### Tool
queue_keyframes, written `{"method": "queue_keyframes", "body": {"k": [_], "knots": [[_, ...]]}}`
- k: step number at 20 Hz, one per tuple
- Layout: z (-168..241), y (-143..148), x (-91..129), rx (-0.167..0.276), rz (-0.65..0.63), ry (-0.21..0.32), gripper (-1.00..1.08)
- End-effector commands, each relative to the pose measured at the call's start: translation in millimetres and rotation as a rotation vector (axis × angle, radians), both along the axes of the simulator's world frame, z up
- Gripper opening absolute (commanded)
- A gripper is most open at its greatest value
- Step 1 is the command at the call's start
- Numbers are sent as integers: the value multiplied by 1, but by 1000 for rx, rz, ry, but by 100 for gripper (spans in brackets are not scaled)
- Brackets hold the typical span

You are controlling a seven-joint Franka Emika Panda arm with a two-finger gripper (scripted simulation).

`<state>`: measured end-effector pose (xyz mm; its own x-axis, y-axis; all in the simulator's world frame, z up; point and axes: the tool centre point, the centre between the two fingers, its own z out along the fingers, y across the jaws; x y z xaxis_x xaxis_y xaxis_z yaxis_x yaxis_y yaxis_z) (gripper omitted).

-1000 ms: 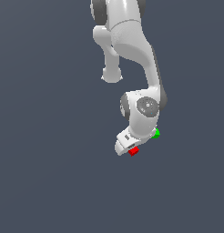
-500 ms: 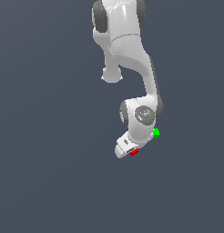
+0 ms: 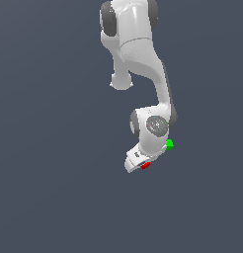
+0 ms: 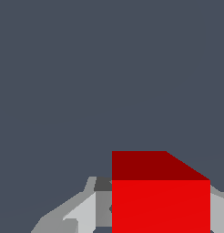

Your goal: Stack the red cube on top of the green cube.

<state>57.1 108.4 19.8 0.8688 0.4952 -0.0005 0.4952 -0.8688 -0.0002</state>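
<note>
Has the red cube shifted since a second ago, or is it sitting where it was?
No clear shift. In the exterior view the red cube sits the same way below and left of the green cube; only the arm changed pose.

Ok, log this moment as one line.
phase: at red cube | gripper: around it, grip unclear | green cube: bare, apart | stack: not done

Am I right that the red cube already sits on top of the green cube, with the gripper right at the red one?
Not quite. The red cube is not on the green cube; the exterior view shows them apart, on opposite sides of the arm's end. The gripper is indeed at the red cube, as the wrist view shows.
</note>
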Motion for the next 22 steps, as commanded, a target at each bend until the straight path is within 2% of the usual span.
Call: {"method": "queue_keyframes", "body": {"k": [1, 10, 22], "knots": [[0, 0, 0, 0, 0, 0, -100], [15, 0, -1, 0, 0, 0, -100], [89, 0, -2, 0, 0, 0, -100]]}}
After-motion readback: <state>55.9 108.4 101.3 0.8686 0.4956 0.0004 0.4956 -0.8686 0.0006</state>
